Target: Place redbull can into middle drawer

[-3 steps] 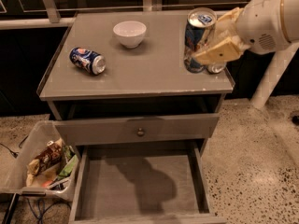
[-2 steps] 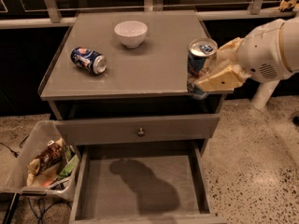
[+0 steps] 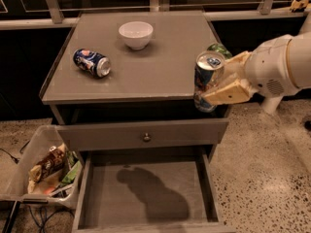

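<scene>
My gripper (image 3: 221, 84) comes in from the right and is shut on the redbull can (image 3: 208, 76), a slim blue-and-silver can with a silver top. It holds the can upright in the air past the front right corner of the cabinet top. The middle drawer (image 3: 146, 198) stands pulled open below, with a bare grey floor; the arm's shadow falls on it. The can is above and to the right of the drawer's opening.
On the grey cabinet top (image 3: 146, 76) lie a dark-blue Pepsi can (image 3: 92, 62) on its side and a white bowl (image 3: 135, 34). A green can (image 3: 219, 50) shows behind my gripper. The shut top drawer front has a round knob (image 3: 146, 137). A clear bin of snacks (image 3: 46, 166) stands at the left.
My gripper has carried the redbull can off the cabinet top, forward and downward past the front right edge. The green can behind it has come into view.
</scene>
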